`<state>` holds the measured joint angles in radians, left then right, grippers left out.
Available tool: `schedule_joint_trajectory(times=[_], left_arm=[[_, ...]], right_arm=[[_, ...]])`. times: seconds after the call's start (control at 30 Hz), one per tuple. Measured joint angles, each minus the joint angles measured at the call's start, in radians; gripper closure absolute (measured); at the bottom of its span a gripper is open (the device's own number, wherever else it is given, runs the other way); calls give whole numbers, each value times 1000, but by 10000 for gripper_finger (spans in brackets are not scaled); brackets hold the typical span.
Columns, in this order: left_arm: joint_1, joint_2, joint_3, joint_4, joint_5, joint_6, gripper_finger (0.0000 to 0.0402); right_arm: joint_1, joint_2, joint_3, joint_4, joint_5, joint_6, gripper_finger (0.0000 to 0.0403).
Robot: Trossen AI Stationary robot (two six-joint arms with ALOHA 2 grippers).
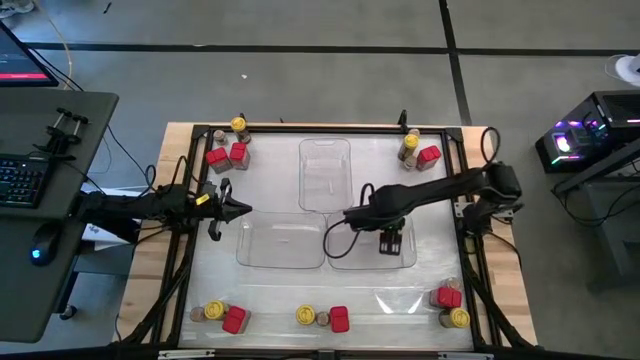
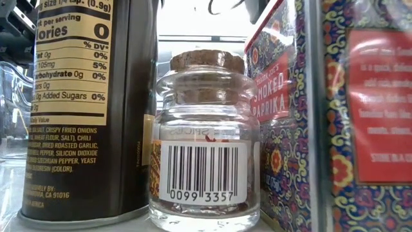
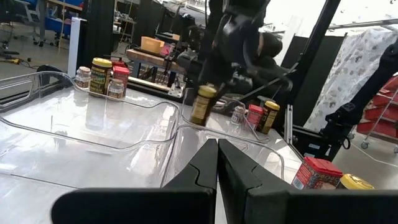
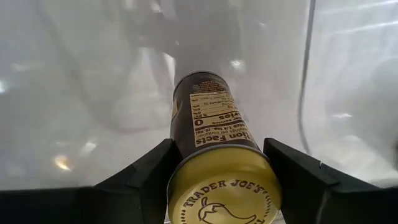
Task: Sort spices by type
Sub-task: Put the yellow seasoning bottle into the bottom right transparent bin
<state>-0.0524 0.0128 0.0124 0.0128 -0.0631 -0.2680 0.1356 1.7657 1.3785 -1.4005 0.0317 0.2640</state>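
My right gripper (image 1: pixel 390 242) hangs over the near right clear tray (image 1: pixel 352 262), shut on a dark round spice jar with a yellow lid (image 4: pixel 217 140), which the left wrist view shows as well (image 3: pixel 203 104). My left gripper (image 3: pixel 217 168) is shut with nothing in it and waits level at the table's left side (image 1: pixel 232 208). Other spices stand in small groups: far left (image 1: pixel 228 150), far right (image 1: pixel 418 150), near left (image 1: pixel 220 315), near middle (image 1: pixel 322 318), near right (image 1: pixel 450 305). Each group has red boxes, yellow-lidded jars and small cork-topped jars. My right gripper pinches the jar's upper wall just below the yellow lid (image 4: pixel 186 152) between its two fingers (image 4: pixel 146 177), one on either side. The fingers come from above, pointing steeply down. The jar hangs upright below them, lid up, over the tray.
Three clear trays lie mid-table: far centre (image 1: pixel 325 175), near left (image 1: pixel 280 245), near right. In the low view a dark can (image 2: pixel 84 103), a cork-topped glass jar (image 2: pixel 205 135) and a red paprika box (image 2: pixel 277 116) stand close up. A black frame (image 1: pixel 190 200) rims the table.
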Motion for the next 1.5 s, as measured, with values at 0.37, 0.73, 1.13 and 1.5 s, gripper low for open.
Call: schedule_joint_trajectory(times=[0.37,0.73,1.13,1.5], left_arm=[[0,0,0,0,0,0,402],[0,0,0,0,0,0,402],[0,0,0,0,0,0,401],[0,0,0,0,0,0,401]], right_arm=[[0,8,0,55,38,-38,116],[1,-53,22,0,21,-38,82],[56,-249,219,-113,-138,256,80],[458,-269,-39,66,-630,968,80]])
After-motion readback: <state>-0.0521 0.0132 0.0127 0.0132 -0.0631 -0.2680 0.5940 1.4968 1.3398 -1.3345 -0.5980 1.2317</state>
